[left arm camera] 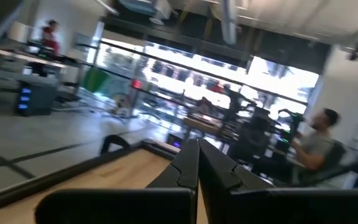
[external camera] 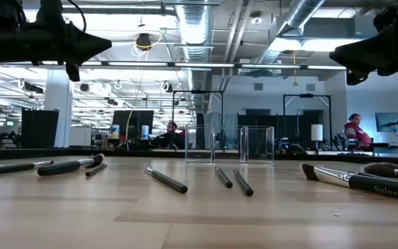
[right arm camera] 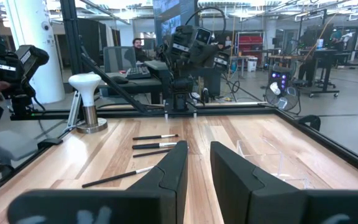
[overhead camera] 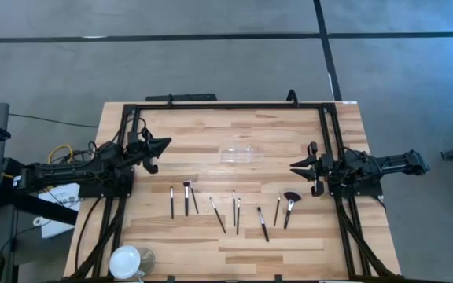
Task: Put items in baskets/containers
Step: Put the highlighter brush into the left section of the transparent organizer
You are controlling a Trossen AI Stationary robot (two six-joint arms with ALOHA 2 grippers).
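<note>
1. Right gripper: hovering above the right side of the table, well clear of the wood, fingers parted with a narrow gap and holding nothing.
2. Left gripper: hovering above the left side of the table, fingers pressed together in its wrist view, holding nothing.
3. Makeup brushes: about 9 lying in a loose row across the near-middle of the table, none yet in the container. Thin brush sitting at the left end; fan-head brush sitting at the right end, nearest the right gripper.
4. Clear plastic tray: resting on the boards beyond the row, between the 2 arms, apparently empty.
5. Step in hand, as judged: no pick begun; both arms waiting at height. Doing it well likely means taking an end brush first, lowering with jaws straddling the handle crosswise, closing near mid-handle so it hangs level, then aligning it with the tray's long side before letting go. Slim handles lying flat may roll or slip.
6. Surface: light wooden plank tabletop inside a black frame; tall white lamp-like object sitting at the near-left corner.
7. Room: open workshop with ceiling ducts, monitors, desks; people sitting at workstations in the background.
</note>
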